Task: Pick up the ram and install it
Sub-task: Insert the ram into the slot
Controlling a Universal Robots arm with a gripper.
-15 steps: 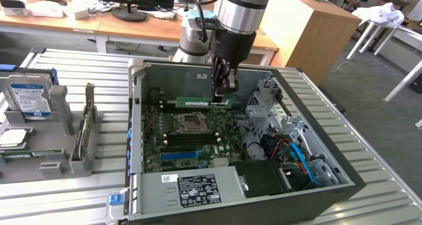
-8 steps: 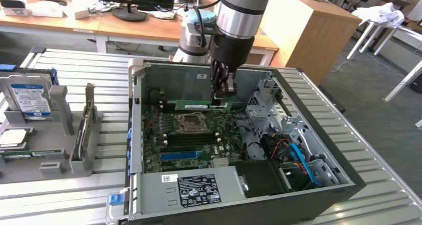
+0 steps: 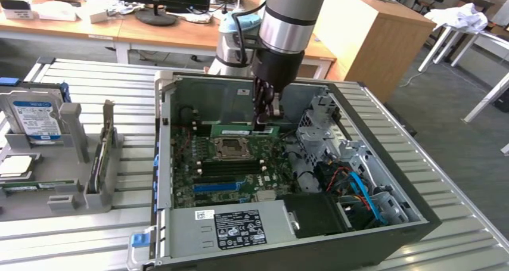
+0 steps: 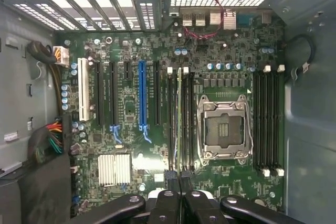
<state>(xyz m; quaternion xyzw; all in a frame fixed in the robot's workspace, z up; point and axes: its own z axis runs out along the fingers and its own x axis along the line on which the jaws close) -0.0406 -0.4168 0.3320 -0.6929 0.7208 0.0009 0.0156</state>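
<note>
Okay, I've got the black two-finger gripper pinched tight on the long thin green circuit-board ram — middle of the exterior view, slightly above centre, inside the open grey metal computer case. On my wrist view the ram stands edge-on along the black memory slots, just beside the square silver processor socket. Seated or not — cannot tell.

high oblique overview; wrist above motherboard
</note>
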